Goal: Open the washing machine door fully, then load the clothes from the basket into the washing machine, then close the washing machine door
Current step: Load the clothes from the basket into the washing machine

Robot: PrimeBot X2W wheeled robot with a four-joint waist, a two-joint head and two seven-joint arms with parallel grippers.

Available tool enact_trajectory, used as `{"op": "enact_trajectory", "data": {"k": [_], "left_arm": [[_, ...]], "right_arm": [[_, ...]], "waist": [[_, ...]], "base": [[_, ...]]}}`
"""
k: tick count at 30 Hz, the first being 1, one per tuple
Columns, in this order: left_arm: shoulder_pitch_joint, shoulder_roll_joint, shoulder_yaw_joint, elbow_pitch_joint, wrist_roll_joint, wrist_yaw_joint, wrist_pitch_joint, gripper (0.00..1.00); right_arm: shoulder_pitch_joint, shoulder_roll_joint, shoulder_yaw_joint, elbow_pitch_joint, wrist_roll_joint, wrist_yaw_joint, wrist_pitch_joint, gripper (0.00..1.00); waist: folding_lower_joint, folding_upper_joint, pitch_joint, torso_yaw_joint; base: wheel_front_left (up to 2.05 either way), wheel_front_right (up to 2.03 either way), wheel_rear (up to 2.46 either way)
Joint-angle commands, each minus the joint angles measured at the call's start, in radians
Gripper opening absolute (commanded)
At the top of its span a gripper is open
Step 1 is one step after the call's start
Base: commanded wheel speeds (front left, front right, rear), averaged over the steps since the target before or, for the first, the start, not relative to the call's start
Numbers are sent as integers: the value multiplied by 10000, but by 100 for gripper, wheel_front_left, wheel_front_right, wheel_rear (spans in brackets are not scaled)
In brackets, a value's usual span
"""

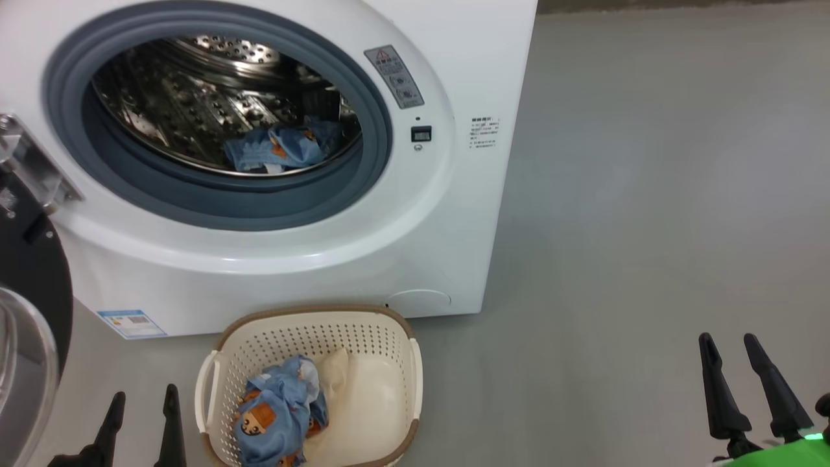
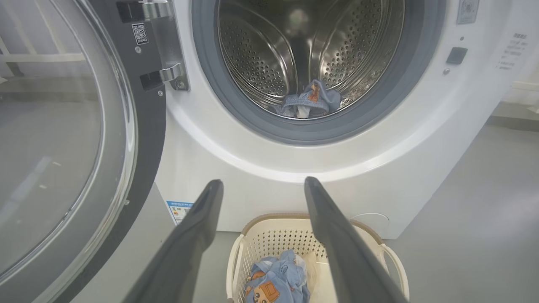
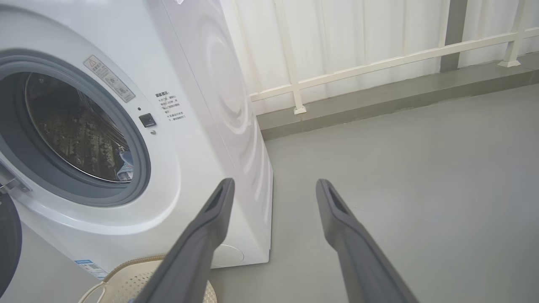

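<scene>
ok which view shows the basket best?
Head view: nearly the whole basket from above, bear-print cloth and cream cloth inside. Left wrist view has it partly behind the left gripper; right wrist view shows a bit of rim.

door (image 1: 37, 285) cut off at left edge; label print (image 1: 483, 133) unreadable.
</scene>
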Motion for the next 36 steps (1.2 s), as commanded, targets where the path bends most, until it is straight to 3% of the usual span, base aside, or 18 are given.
{"op": "enact_trajectory", "data": {"k": [1,18,26,36], "left_arm": [[-438,148,311,-47,-51,6,-65,100],[-2493,556,-462,2439,-372,6,-65,100],[-4298,913,-1487,4245,-704,6,-65,100],[-6727,1478,-3537,7812,-1159,6,141,100]], "right_arm": [[-414,-207,220,-239,32,75,-80,100],[-1829,56,685,-343,-107,75,-80,100],[-2649,138,907,-474,-210,75,-80,100],[-3496,138,1003,-757,-332,75,-80,100]], "waist": [[0,0,327,-144],[0,0,2336,-633],[0,0,3830,-762],[0,0,5197,-1009]], "base": [[0,0,0],[0,0,0],[0,0,0],[0,0,0]]}}
